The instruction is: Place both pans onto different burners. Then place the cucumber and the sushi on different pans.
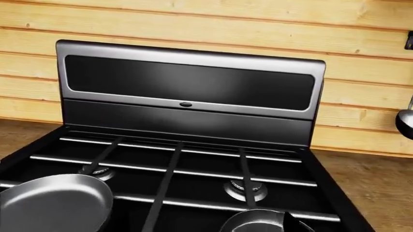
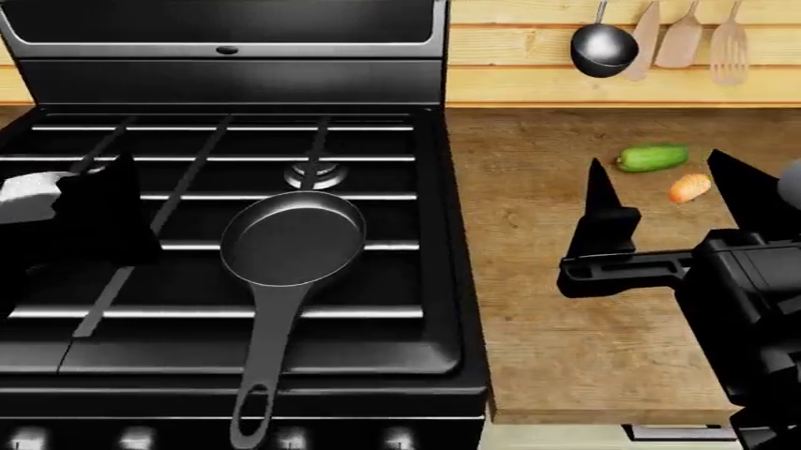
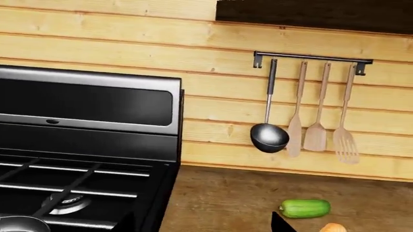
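On the far left of the head view, the left gripper hangs over the stove grates, though I can't tell if its jaws are apart or closed. Its wrist cam shows one pan sitting on the grate near a rear burner, and part of another pan's rim next to it. Moving right, the pan with the long handle sits on the grates just in front of a burner cap, handle pointing at the stove's front edge. On the wooden counter, the right gripper hovers with fingers spread wide, holding nothing. Just past it lie the cucumber and the sushi, close together. A ladle hangs on the wall.
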`<state>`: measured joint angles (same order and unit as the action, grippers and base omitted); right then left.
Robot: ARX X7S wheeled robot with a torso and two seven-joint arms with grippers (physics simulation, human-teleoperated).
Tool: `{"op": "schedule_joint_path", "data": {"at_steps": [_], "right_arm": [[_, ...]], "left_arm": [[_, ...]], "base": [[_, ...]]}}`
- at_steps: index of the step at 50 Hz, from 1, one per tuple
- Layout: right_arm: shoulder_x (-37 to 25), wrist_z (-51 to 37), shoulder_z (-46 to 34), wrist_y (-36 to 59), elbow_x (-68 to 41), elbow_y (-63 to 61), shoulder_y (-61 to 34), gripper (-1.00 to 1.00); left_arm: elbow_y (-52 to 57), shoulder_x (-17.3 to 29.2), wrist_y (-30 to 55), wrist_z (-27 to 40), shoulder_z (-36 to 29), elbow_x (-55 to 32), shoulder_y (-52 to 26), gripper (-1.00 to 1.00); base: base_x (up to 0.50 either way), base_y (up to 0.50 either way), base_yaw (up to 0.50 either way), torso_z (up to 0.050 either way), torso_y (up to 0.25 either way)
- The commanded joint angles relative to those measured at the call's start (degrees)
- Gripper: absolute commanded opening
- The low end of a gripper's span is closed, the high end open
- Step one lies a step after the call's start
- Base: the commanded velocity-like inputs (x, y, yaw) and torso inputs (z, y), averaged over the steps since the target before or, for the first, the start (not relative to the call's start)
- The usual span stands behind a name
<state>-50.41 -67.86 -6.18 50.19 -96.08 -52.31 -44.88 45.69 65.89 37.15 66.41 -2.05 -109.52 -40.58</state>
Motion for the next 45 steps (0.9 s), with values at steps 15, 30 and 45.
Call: {"op": "schedule_joint_path", "data": {"at_steps": [15,30,45], "right_arm": [[-0.1,0.7,0.6,-0.9,0.5,0.0,1.2,1.00],[-0.4,0.4,0.4,-1.0,0.0,0.1,0.6,1.00],[-0.1,1.0,0.3,-1.0,1.1,0.0,1.4,1.00]], "left_arm": [[-0.2,-0.7,0.2,-0.2,-0.5,0.4,0.0,1.00],[-0.4,-0.8,0.6,-0.1,-1.0,0.2,-1.4,1.00],[-0.3,-0.6,0.1,-1.2,0.4,0.8,1.2,1.00]], "base": [[0.00,-0.50,0.00,0.000,0.000],[0.00,-0.50,0.00,0.000,0.000],[0.00,-0.50,0.00,0.000,0.000]]}}
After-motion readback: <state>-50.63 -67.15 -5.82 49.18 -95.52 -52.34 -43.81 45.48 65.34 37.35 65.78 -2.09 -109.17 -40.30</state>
